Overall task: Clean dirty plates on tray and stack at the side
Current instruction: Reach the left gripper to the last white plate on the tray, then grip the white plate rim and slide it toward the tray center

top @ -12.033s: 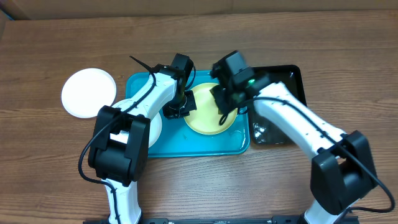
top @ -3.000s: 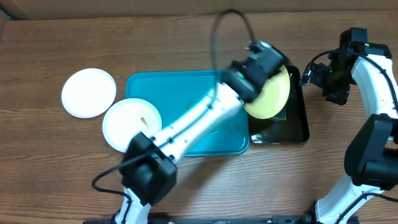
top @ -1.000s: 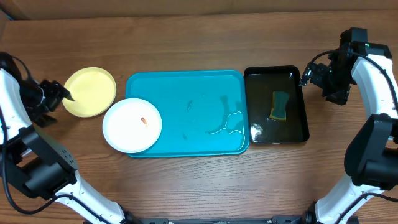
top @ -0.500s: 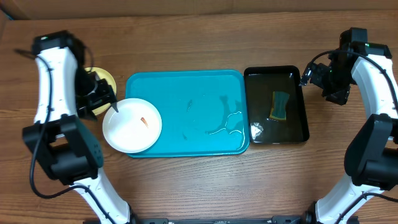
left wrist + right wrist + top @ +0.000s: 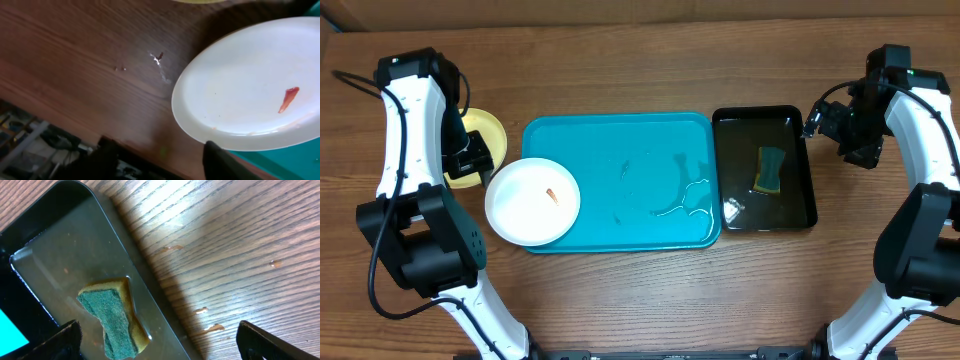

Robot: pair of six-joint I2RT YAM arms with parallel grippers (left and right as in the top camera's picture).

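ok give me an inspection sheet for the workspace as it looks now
surface: wooden table, water drops beside the black tray
job's things: turquoise tray wet, no plate fully inside it; white plate with an orange-red smear, overlapping the tray's left rim; yellow plate on the table left of the tray, partly hidden by the left arm
clutter: black tray holding water and a green sponge
grippers: left jaws apart, empty, near the white plate; right jaws apart, empty, over the black tray's right rim and the table beside it
cables: black cable off the left arm; another cable at the right arm
surroundings: brown strip along the overhead view's top edge, cluttered equipment beyond the table edge in the left wrist view
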